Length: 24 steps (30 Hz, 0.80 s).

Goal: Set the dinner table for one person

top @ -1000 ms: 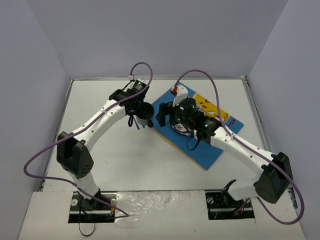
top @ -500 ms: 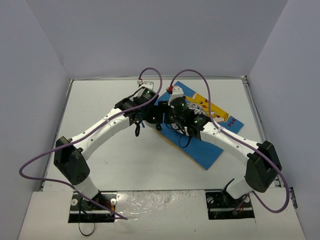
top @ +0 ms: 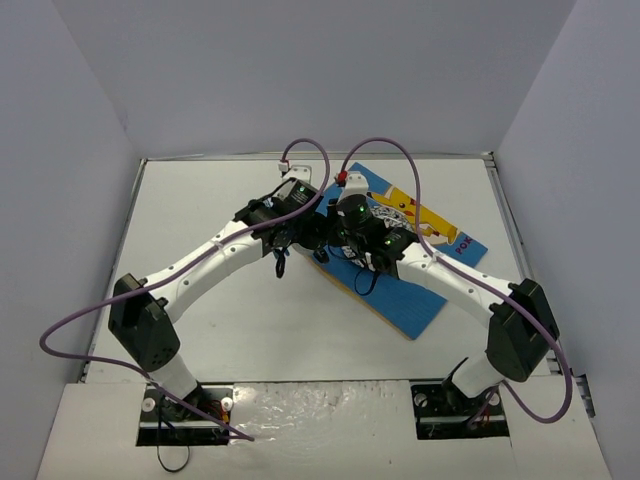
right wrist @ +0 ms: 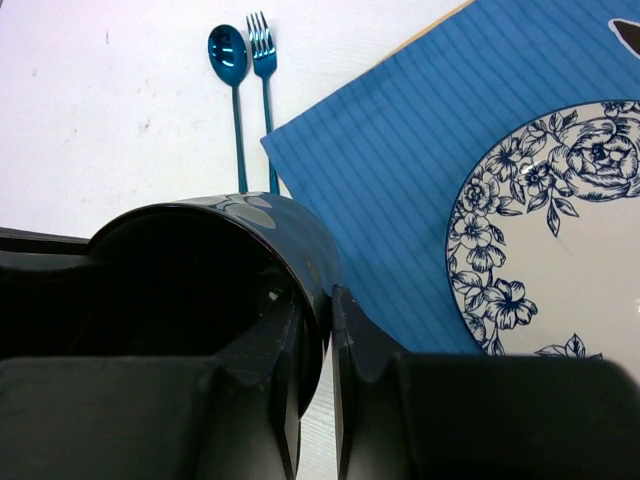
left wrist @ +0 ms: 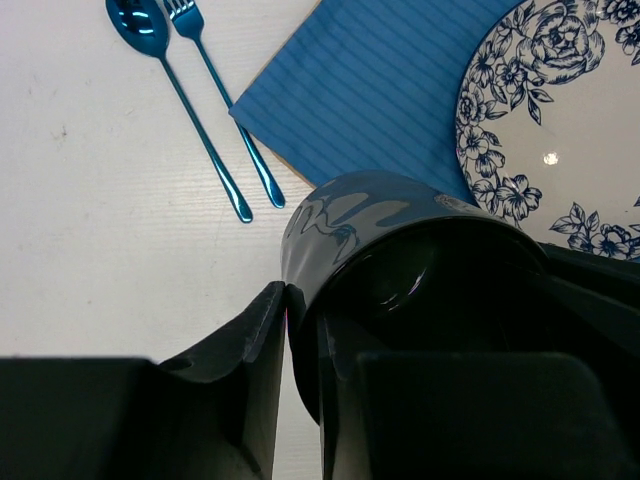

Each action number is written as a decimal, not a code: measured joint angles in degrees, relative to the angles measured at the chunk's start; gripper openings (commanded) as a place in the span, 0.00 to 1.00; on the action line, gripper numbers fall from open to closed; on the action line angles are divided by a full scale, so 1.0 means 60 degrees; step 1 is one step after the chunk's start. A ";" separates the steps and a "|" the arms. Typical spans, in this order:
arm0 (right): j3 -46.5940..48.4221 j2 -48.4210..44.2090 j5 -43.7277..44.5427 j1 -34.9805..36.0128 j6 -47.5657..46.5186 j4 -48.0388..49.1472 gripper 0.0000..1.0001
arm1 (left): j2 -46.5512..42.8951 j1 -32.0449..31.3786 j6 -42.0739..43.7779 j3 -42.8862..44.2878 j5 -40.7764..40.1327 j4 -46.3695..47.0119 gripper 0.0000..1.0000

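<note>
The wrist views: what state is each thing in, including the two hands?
cup: held up, gripped by both hands.
left hand: shut on cup rim.
right hand: shut on cup rim.
plate: flat on placemat, bare where visible.
spoon: lying on table, untouched.
fork: lying beside spoon, untouched.

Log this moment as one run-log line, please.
left gripper: shut on black cup | right gripper: shut on black cup | plate: on placemat

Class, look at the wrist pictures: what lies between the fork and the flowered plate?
A little bare table, then blue placemat, lie between fork and plate; both wrist views show it.
</note>
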 measured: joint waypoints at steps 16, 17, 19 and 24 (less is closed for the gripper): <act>-0.0042 -0.0145 -0.0326 -0.1768 -0.0287 -0.1757 0.00 | -0.1657 0.0223 0.0058 -0.0324 0.0616 0.0338 0.97; -0.0061 -0.0234 -0.0316 -0.2025 -0.0373 -0.1944 0.00 | -0.1879 0.0303 0.0102 -0.0356 0.0664 0.0310 0.97; -0.0078 -0.0402 -0.0302 -0.2580 -0.0513 -0.2282 0.00 | -0.2406 0.0555 0.0243 -0.0516 0.0788 0.0202 0.97; -0.0083 -0.0723 -0.0045 -0.4030 -0.0906 -0.2906 0.00 | -0.3747 0.1365 0.0755 -0.1186 0.0856 -0.0370 0.97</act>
